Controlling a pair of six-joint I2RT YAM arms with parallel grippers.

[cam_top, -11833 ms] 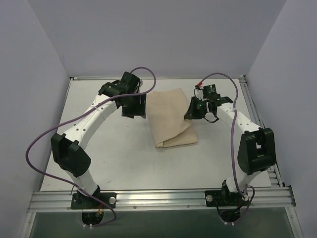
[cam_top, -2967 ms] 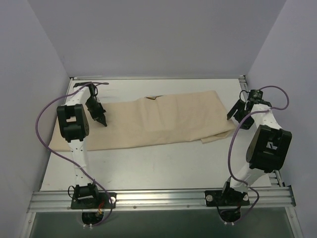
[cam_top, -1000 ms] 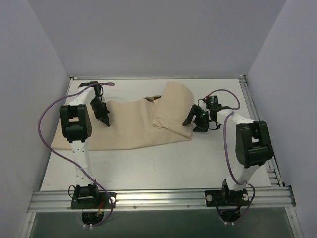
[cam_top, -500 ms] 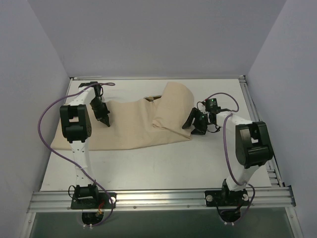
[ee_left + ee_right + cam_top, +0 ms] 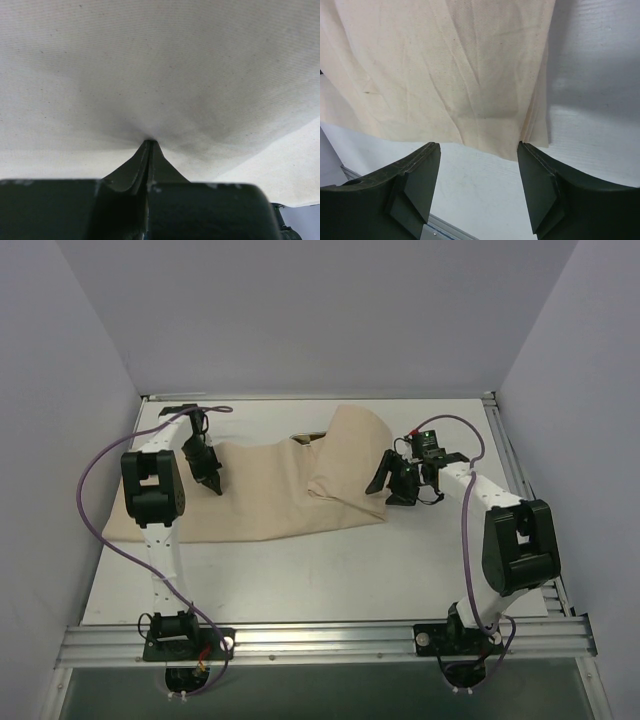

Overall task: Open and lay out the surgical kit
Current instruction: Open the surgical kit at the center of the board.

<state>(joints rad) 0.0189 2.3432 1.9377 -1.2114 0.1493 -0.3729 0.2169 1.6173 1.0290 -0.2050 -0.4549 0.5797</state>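
I find the wrap (image 5: 270, 495) partly spread on the table (image 5: 330, 570), its right end doubled over, left pincer (image 5: 214, 486) clamped on the cloth, right pincer (image 5: 388, 492) wide and empty beside the fold; no instruments exposed yet.

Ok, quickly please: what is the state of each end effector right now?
Left end effector: closed, pinching the cloth wrap.
Right end effector: open, holding nothing; the wrap's folded edge lies just ahead of it.
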